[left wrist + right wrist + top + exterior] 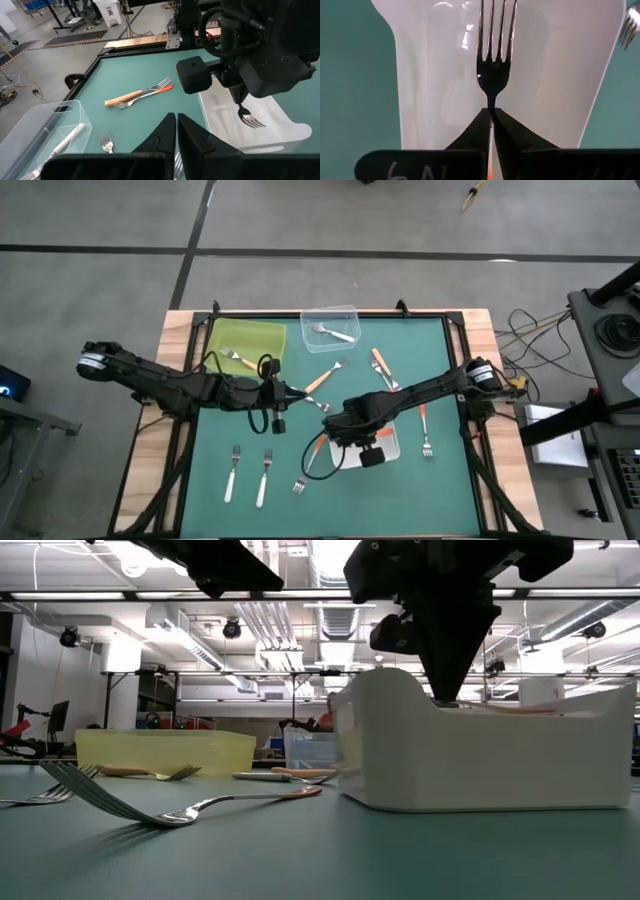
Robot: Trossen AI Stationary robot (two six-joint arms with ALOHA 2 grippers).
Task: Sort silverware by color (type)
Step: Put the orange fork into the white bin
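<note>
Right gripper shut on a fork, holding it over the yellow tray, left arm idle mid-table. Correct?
Not quite. The right gripper is shut on the fork, but it holds it over the white tray, not the yellow tray, which sits at the far left of the mat. The right wrist view shows the tines over white plastic. The left gripper does wait mid-table, jaws shut.
</note>
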